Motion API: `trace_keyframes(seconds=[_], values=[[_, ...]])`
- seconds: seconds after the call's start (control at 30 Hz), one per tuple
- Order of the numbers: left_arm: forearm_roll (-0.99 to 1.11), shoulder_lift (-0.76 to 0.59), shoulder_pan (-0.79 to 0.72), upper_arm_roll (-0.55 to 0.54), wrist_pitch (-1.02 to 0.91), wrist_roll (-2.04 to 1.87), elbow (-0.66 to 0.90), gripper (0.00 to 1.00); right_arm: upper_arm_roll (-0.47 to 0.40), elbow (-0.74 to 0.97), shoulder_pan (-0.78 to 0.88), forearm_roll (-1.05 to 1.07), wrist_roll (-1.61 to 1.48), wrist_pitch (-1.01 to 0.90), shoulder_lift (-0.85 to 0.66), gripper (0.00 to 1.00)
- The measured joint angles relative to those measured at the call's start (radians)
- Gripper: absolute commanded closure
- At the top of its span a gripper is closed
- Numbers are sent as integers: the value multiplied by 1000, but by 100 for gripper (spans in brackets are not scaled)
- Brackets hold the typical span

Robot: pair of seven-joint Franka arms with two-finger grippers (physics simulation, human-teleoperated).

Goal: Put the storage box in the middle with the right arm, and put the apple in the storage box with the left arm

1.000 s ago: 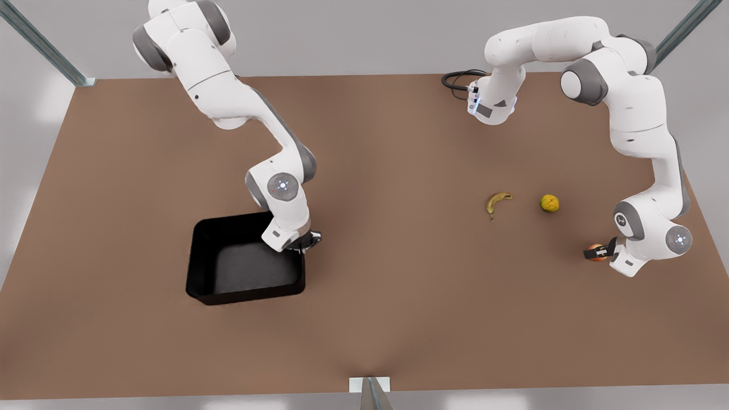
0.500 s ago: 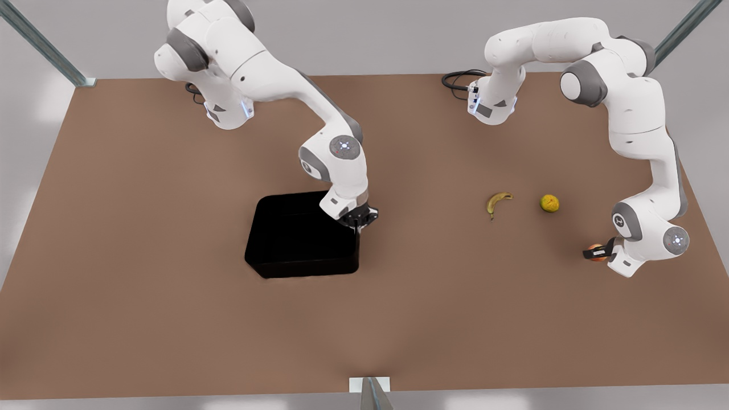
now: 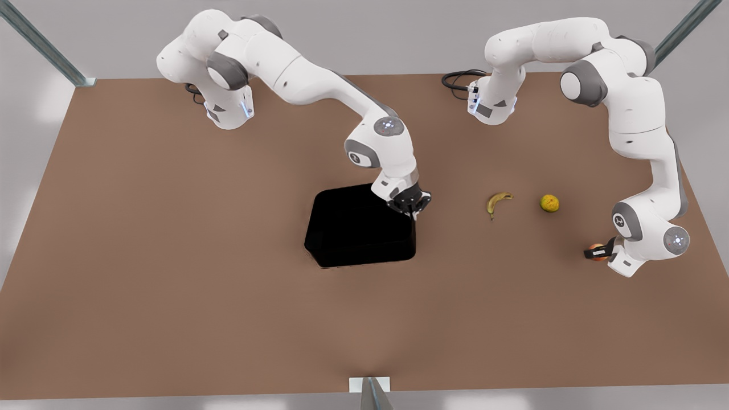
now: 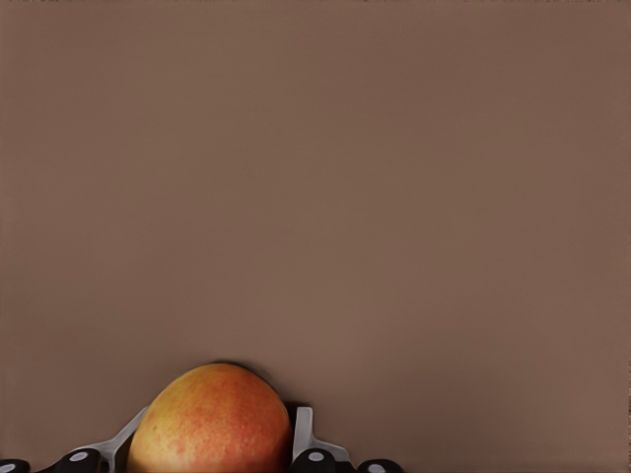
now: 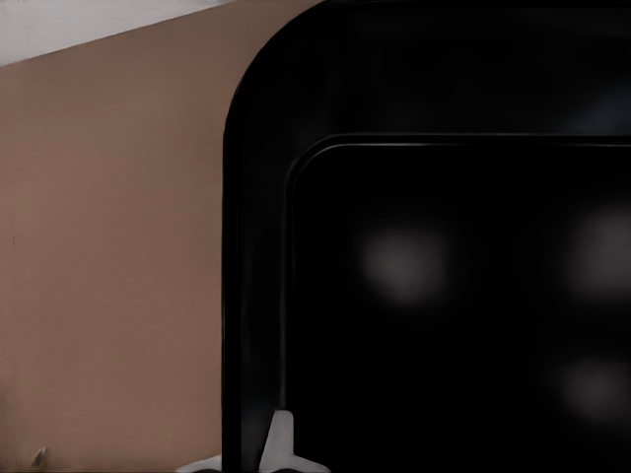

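Storage box [image 3: 359, 230] now sits near table [image 3: 142, 239] centre in the front view; half a second ago it was clearly further toward 9 o'clock, a second ago further still. So the box has been dragged across toward 3 o'clock, and the centring step looks nearly done, judging by position. Right gripper [image 3: 411, 209] is at the box's 2 o'clock corner, clamped on the rim there; the right wrist view has a fingertip [image 5: 280, 441] straddling the box wall [image 5: 254, 296], so it reads as gripping the box, not released yet.

Left gripper [image 3: 598, 251] hasn't moved across the three front pictures, low at 4 o'clock on the table, closed around the apple [image 3: 596, 252]. Left wrist view: apple [image 4: 210, 421] wedged between the fingers [image 4: 302, 434], touching both sides. Apple is well apart from the box, toward 3 o'clock.

Banana [image 3: 497, 203] and yellow-green fruit [image 3: 549, 203] lie between box and apple, untouched. Next likely: right lets go, left carries the apple over.
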Motion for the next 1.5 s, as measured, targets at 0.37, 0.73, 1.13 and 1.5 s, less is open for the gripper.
trace_keyframes(seconds=[0.37, 0.73, 1.13, 1.5], values=[[-1, -7, -3, -1, 1, 0, -3, 27, -2, 47, 57, -18, 23, 68, 62, 0], [1, -3, -3, -2, -2, 0, -5, 33, 12, 15, -50, 2, -199, -330, -265, 0], [12, -103, -6, -7, -8, -12, -61, 33, 12, -300, -690, 136, -922, -801, -810, 0], [-14, -517, -239, -99, -98, -322, -347, 33, 10, -232, -692, 134, -912, -887, -700, 0]])
